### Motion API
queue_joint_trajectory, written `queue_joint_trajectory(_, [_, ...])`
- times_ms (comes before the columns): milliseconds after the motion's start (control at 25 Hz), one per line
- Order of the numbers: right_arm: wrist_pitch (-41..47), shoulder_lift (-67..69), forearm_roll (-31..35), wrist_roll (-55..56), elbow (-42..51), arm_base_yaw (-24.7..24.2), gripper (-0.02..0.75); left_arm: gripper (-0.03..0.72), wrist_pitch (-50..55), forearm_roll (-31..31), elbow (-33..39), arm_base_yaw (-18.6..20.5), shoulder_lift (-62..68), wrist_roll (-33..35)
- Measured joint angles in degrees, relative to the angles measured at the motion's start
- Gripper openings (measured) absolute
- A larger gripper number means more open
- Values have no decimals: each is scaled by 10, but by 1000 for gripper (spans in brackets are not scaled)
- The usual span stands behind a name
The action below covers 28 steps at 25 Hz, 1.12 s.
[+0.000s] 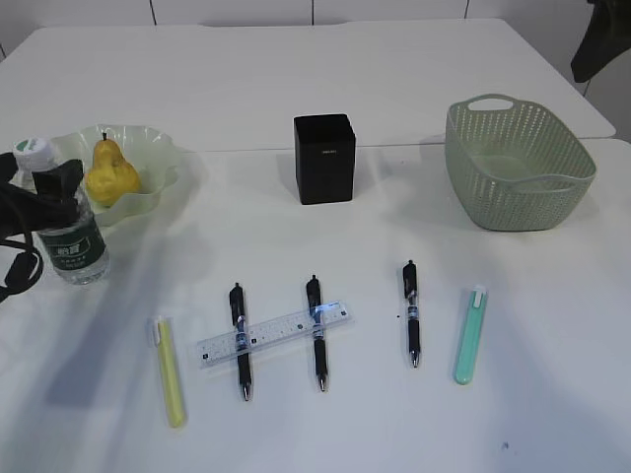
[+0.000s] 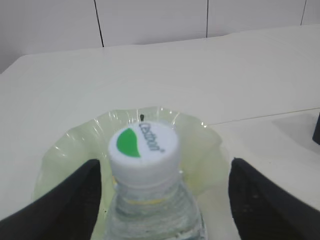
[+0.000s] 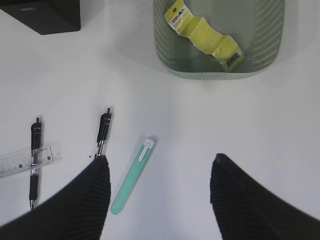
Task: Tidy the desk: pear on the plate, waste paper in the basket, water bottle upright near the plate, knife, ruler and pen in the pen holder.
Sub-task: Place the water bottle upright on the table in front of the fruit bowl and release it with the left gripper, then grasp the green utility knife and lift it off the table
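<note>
The pear (image 1: 110, 173) sits in the plate (image 1: 158, 148) near the table's (image 1: 394, 79) left edge, and the water bottle (image 1: 61, 217) stands upright just in front of the plate. The pen holder (image 1: 323, 158) stands mid-table; the basket (image 1: 515, 163) sits toward the right edge with the waste paper (image 3: 205, 32) lying in it. Along the front edge lie, left to right, a knife (image 1: 170, 370), two pens (image 1: 241, 340) (image 1: 316, 330) with the ruler (image 1: 274, 335) lying across them, a third pen (image 1: 411, 310) and another knife (image 1: 470, 333).
</note>
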Motion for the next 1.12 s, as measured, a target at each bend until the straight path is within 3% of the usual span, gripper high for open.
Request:
queue_joint_trajectory(440, [0, 0, 1, 0, 0, 0, 496, 561, 124, 2, 3, 0, -143, 41])
queue_joint_trajectory(880, [0, 0, 3, 0, 0, 0, 496, 561, 315, 4, 4, 0, -323, 54])
queue_joint_trajectory(1120, [0, 0, 59, 0, 0, 0, 496, 561, 445, 4, 4, 0, -426, 62])
